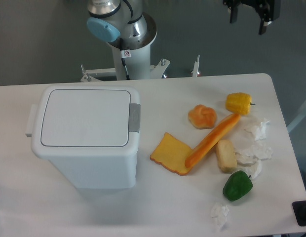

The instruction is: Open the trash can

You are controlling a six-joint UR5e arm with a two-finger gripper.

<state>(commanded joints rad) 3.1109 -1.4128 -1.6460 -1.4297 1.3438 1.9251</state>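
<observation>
Trash can (pixel 86 140): upright on left of tabletop (pixel 158 212), lid flat and closed, grey tab (pixel 135 118) on its right edge | Gripper (pixel 249 17): high at top right, beyond the tabletop's far edge, fingers spread, holding nothing | Right of can: orange slice (pixel 170 154), long orange piece (pixel 212 139), bun (pixel 202 116), yellow pepper (pixel 239 102), green pepper (pixel 237 186), crumpled paper (pixel 256 148).

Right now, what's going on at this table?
Nothing is being handled. The two-finger gripper hangs high above the table's far right, holding nothing. The large white rectangular plastic trash can stands at left with its flat lid closed and its grey push-button tab untouched. Toy food and crumpled paper lie to its right.
</observation>
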